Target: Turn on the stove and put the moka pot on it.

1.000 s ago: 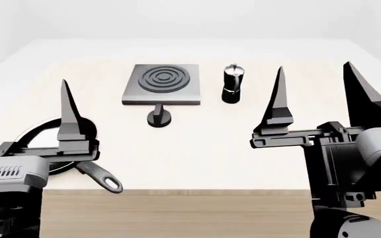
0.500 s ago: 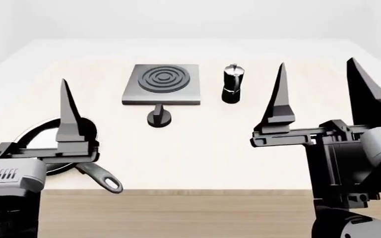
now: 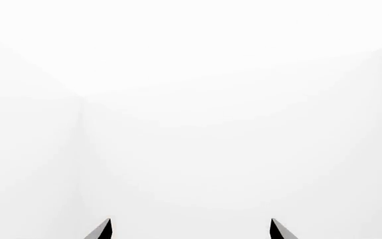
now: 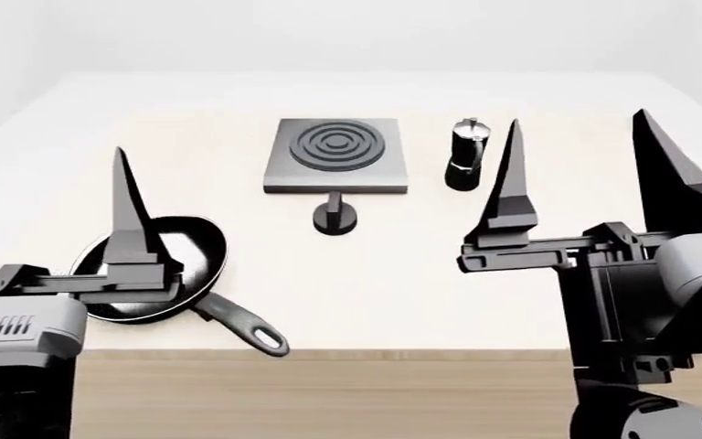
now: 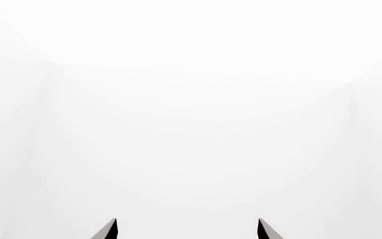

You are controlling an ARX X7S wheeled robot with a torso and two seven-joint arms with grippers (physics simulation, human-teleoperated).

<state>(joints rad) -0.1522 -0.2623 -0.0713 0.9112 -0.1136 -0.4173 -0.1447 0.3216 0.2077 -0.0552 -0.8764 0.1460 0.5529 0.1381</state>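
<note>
Both grippers are held raised near the counter's (image 4: 34, 155) front edge, empty, fingers spread apart: left gripper (image 4: 40, 215), right gripper (image 4: 583, 178). The stove (image 4: 336, 154) lies flat mid-counter, its knob (image 4: 335, 218) just in front of it and apparently untouched; the moka pot (image 4: 466, 155) stands upright beside the stove. Risk: the tall, narrow pot may tip under an off-centre grasp. A frying pan (image 4: 150, 267), well apart from the stove, sits under the left gripper and could obstruct its reach.

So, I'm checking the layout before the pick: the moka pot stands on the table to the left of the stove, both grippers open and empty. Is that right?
Not quite. In the head view the moka pot stands to the right of the stove, not the left. The rest holds: it is on the table, and the left gripper and right gripper are open and empty.
</note>
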